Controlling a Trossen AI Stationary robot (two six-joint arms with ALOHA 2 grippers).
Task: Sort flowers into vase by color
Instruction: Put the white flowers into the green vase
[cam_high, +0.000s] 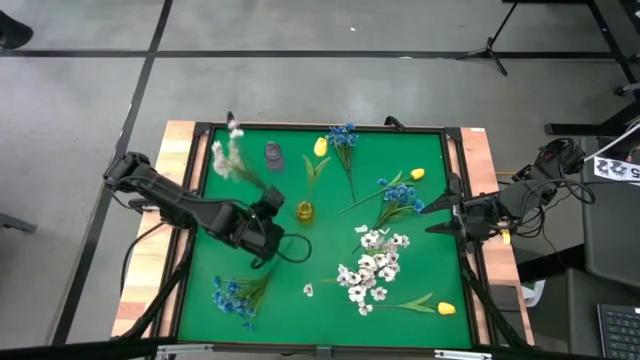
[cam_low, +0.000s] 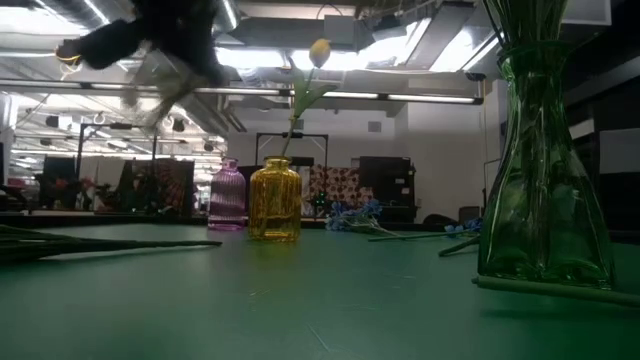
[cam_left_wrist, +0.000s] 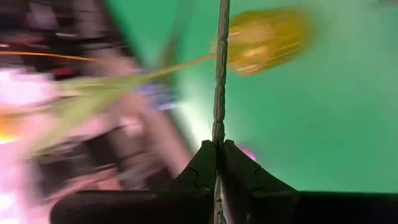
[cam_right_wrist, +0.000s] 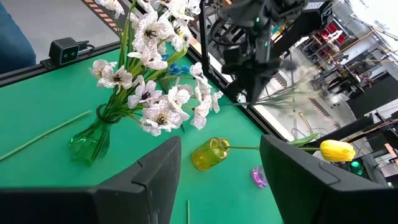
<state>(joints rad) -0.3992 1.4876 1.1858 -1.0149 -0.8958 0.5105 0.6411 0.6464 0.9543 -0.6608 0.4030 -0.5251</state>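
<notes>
White sprig (cam_high: 228, 158): pinched at its stem, lifted for sorting.
Left gripper (cam_high: 268, 203): clamped on it, nine o'clock of yellow vase (cam_high: 304, 211).
Right gripper (cam_high: 437, 208): agape, waiting, three o'clock.

arms: dark, jointed | left arm (cam_high: 190, 208): looped black cable | tool fingers (cam_left_wrist: 202, 171): black, wedge-shaped

Yellow vase (cam_low: 275, 201) holding tulip (cam_low: 319, 52), purple vase (cam_low: 228, 196)

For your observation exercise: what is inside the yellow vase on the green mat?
The yellow vase holds one yellow tulip on a green stem. The low view shows nothing else in it. Whether the stem reaches the bottom cannot be seen through the tinted glass.
</notes>
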